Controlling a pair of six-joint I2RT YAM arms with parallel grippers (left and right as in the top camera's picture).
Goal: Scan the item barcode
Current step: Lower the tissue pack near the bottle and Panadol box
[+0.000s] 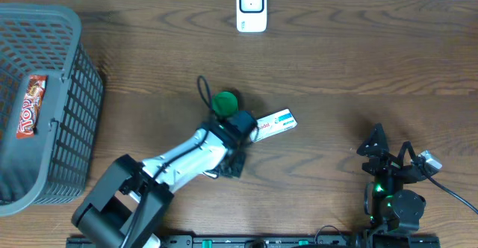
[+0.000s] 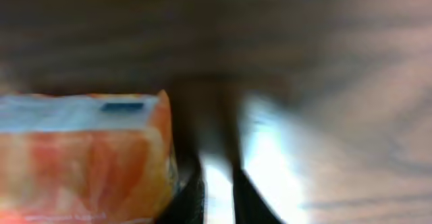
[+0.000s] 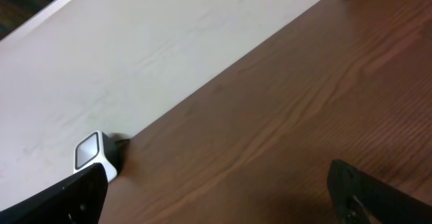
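Note:
The item, a white and orange packet (image 1: 276,121), lies flat on the wooden table near the middle. My left gripper (image 1: 252,131) is at the packet's left end. In the blurred left wrist view the packet (image 2: 81,153) fills the lower left, just outside one dark finger (image 2: 192,200). The left gripper (image 2: 219,197) is nearly shut, with only a thin bright slit between its fingers. The white scanner (image 1: 252,7) stands at the far edge of the table and also shows small in the right wrist view (image 3: 93,154). My right gripper (image 1: 388,155) rests open at the front right, fingers wide (image 3: 223,204), holding nothing.
A grey mesh basket (image 1: 71,69) stands at the left with a red candy bar (image 1: 31,104) inside. A green round part (image 1: 225,102) and a black cable loop (image 1: 203,91) sit at the left gripper's wrist. A white wall (image 3: 135,55) rises behind the table.

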